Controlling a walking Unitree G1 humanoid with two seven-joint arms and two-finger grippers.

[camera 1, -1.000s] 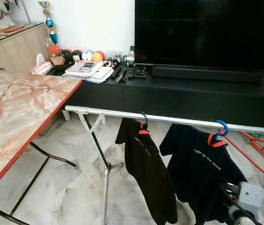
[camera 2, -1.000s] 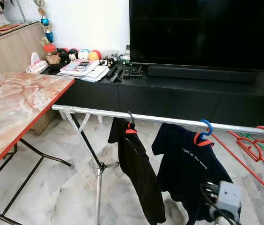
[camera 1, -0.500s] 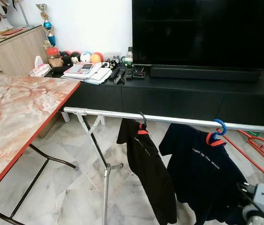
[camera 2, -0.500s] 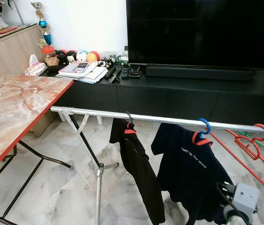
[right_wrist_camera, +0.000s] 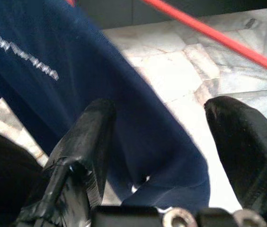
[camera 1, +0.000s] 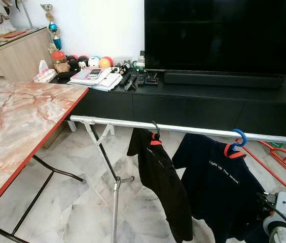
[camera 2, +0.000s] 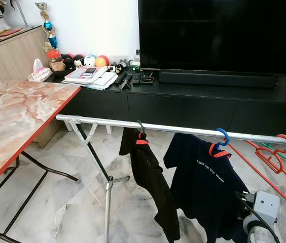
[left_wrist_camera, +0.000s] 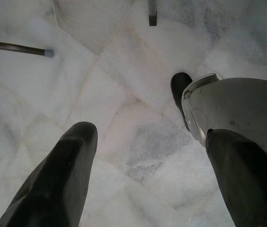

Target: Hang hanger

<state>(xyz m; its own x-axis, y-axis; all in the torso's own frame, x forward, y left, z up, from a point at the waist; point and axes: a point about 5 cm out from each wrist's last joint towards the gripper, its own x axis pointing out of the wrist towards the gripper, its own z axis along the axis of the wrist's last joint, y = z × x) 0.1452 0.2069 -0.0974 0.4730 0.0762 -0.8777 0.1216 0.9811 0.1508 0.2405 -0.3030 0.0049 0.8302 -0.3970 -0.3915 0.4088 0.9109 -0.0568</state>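
My right gripper [right_wrist_camera: 157, 142] spread wide, empty, navy shirt [right_wrist_camera: 76, 94] between fingers, at 4 o'clock below the rail [camera 1: 183, 128], left gripper [left_wrist_camera: 147, 156] wide, empty, above floor [left_wrist_camera: 124, 94].

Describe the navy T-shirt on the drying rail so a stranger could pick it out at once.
In front of the black TV cabinet, a silver metal rail spans the marble floor. Two dark shirts hang from it; the navy T-shirt is the one toward the robot's right. Like the black shirt, it has white chest lettering, but a blue-hooked red hanger.

Right arm's wrist [camera 1: 284, 212] at about the same height as before, perhaps nearer the navy T-shirt [camera 1: 219, 185].
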